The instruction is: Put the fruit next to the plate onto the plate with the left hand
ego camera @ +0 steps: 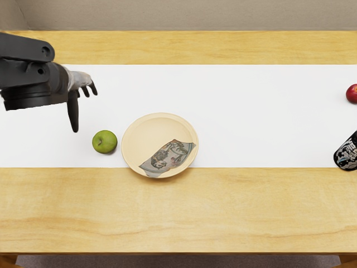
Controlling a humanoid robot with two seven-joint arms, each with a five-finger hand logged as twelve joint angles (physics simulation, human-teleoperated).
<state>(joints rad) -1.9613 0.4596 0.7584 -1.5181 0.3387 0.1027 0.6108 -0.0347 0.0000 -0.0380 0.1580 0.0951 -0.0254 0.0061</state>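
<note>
Approach step, by my read: left hand (78, 88) hangs up-left of the green apple (105, 142), apart from it, fingers (73, 116) loose and spread, nothing in them. Apple sits on the white runner (251, 111), just left of the plate (152, 129), very near its rim; can't tell if it touches. Plate carries a printed patch (168, 156) on its lower right and the upper-left part is bare, so aim the drop there. Suggest bringing the palm over the apple from the far-left side, so closing fingers don't shove it into the rim or roll it off. Round fruit on flat cloth will likely roll if one finger lands first. Wrap thumb and fingers evenly round the widest part, lift clear of the rim before travelling right, short hop, set it down low rather than dropping it. Red apple (351, 93) and dark printed object (346, 152) at the right edge are well apart from the plate, so not the target; ignore them. Right arm doesn't show.
</note>
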